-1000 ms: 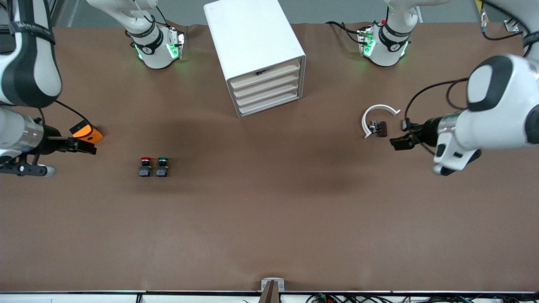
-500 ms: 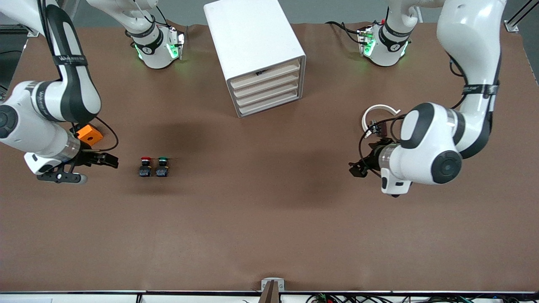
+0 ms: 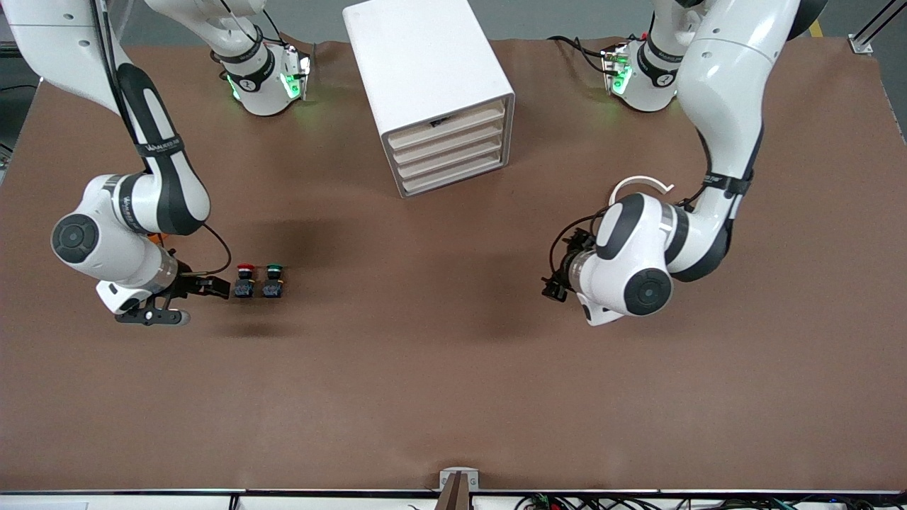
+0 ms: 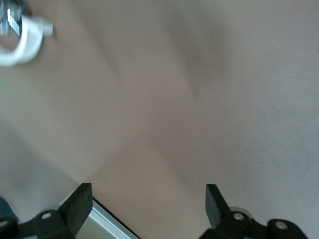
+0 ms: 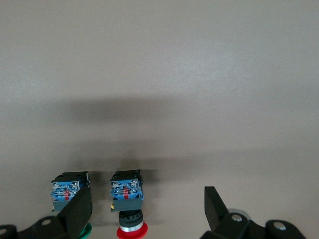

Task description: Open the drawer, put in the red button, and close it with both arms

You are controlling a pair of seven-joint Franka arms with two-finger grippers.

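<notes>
The red button (image 3: pixel 244 280) stands on the brown mat toward the right arm's end, with a green-capped twin (image 3: pixel 273 280) right beside it. My right gripper (image 3: pixel 217 287) is low beside the red button, open and holding nothing. In the right wrist view the red button (image 5: pixel 128 199) lies just ahead of the gap of that open gripper (image 5: pixel 147 199), and the green one (image 5: pixel 70 190) sits by one fingertip. The white cabinet (image 3: pixel 425 78) has several drawers (image 3: pixel 449 152), all shut. My left gripper (image 3: pixel 555 287) hangs open over bare mat, as the left wrist view (image 4: pixel 147 196) confirms.
A white curved ring piece (image 3: pixel 639 185) lies by the left arm's elbow, also seen in the left wrist view as the ring (image 4: pixel 22 45). Both arm bases (image 3: pixel 263 78) (image 3: pixel 641 74) stand beside the cabinet. Bare brown mat (image 3: pixel 439 368) spreads nearer the front camera.
Both arms swung in toward the table's middle. The right gripper went from the orange block to just beside the red button. The left gripper left the white ring. Both stayed open.
</notes>
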